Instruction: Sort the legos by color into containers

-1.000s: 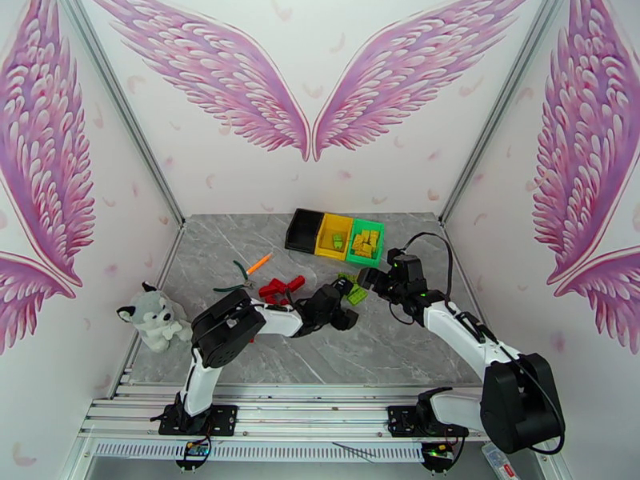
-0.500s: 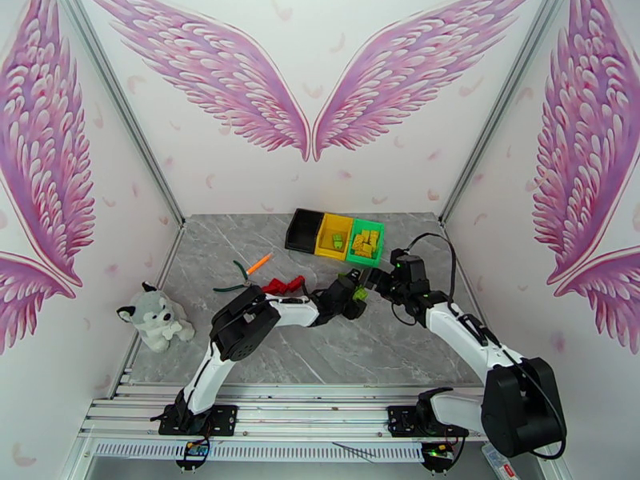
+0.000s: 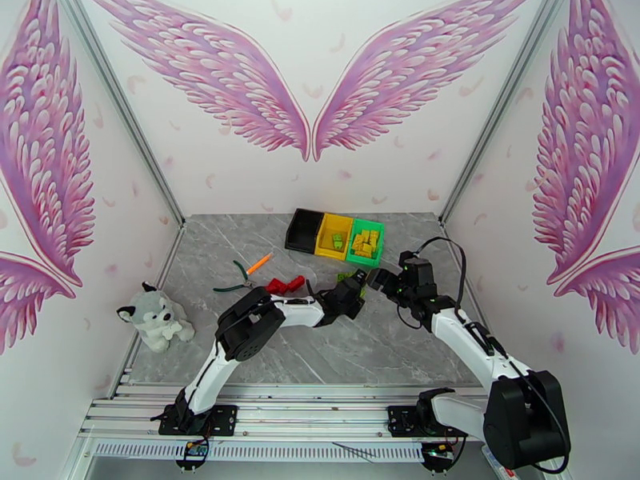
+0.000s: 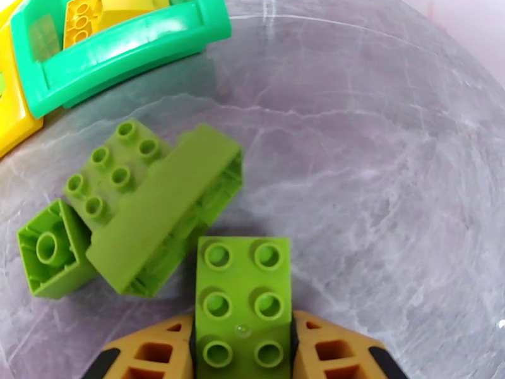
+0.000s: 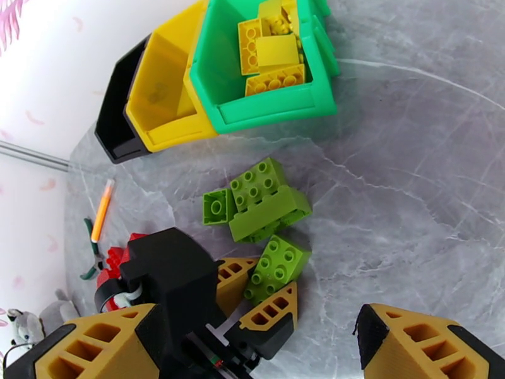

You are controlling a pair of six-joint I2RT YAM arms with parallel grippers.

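Left gripper (image 4: 243,352) pinching a light green eight-stud brick (image 4: 243,292) by its sides, at the grey marbled surface (image 4: 391,184). Three more light green bricks (image 4: 151,216) heaped just beyond it, near the green bin (image 4: 120,52), which holds yellow bricks (image 4: 85,17). Right gripper (image 3: 378,280) spread wide nearby, holding nothing.

We look down from high at the near side onto the whole surface (image 3: 384,346); both wrist cameras sit close above it, sharing the light-green bricks (image 4: 158,203) beside the green bin (image 5: 271,115).
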